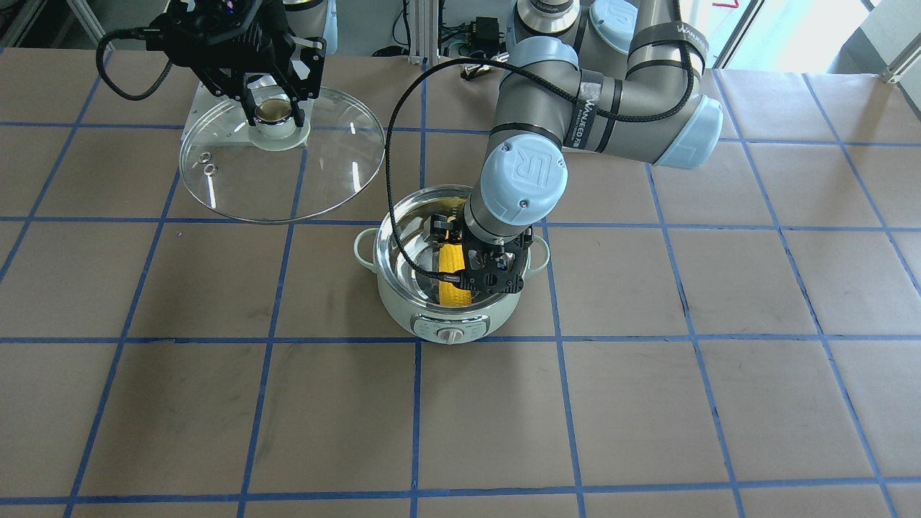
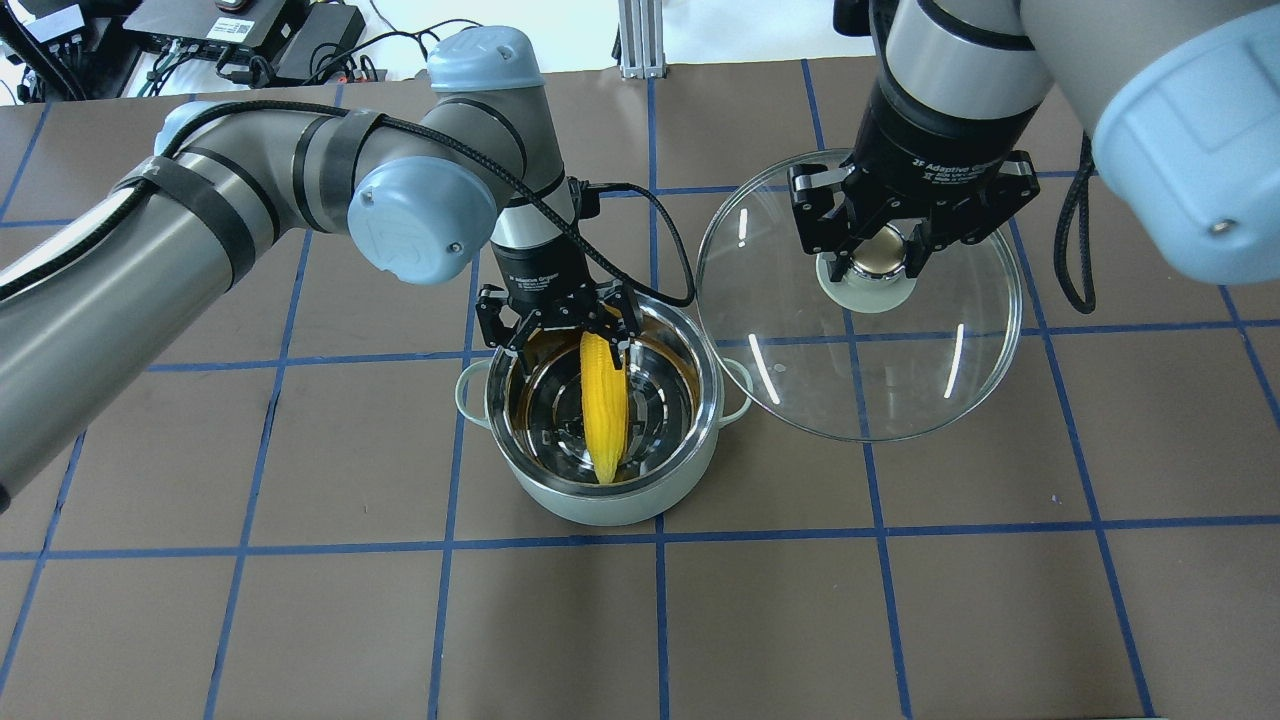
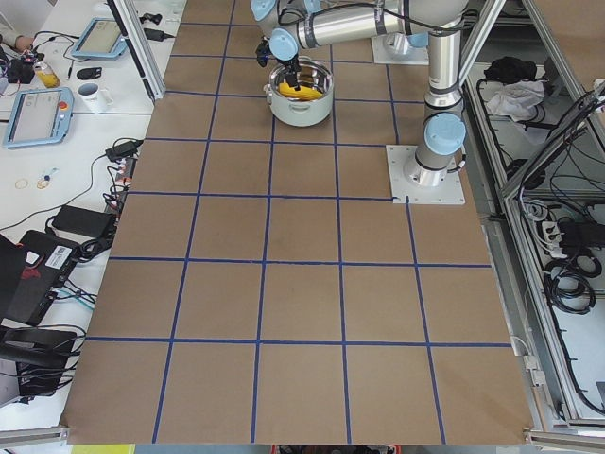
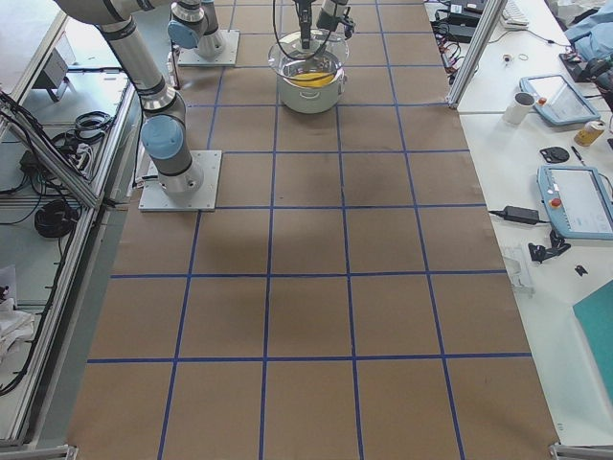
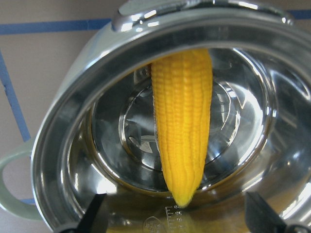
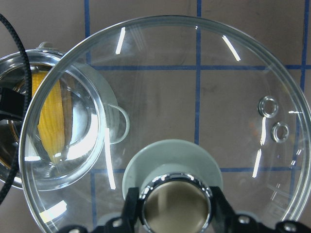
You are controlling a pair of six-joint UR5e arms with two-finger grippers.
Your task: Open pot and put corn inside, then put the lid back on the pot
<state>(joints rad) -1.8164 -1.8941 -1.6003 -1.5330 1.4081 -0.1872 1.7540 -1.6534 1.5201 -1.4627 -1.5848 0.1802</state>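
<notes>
Overhead exterior view: the corn [image 2: 605, 405] is seen lying inside the open pot [image 2: 590, 508] under the released left claw [image 2: 562, 345], best lifted straight clear before the lid [image 2: 880, 370], held aloft at right by the right claw [image 2: 882, 262] clenched on its knob, is centred.

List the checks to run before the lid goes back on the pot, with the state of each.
1. Corn in pot: ok. The corn lies inside the pot.
2. Corn released: ok. The left gripper is open, its fingers wide of the corn in the left wrist view.
3. Pot opening clear: not ok. The left gripper hangs at the pot's opening.
4. Lid held: ok. The right gripper is shut on the knob of the lid.
5. Lid lined up: not ok. It is held beside the pot, not over it.
6. Corn below the rim: cannot tell.
</notes>
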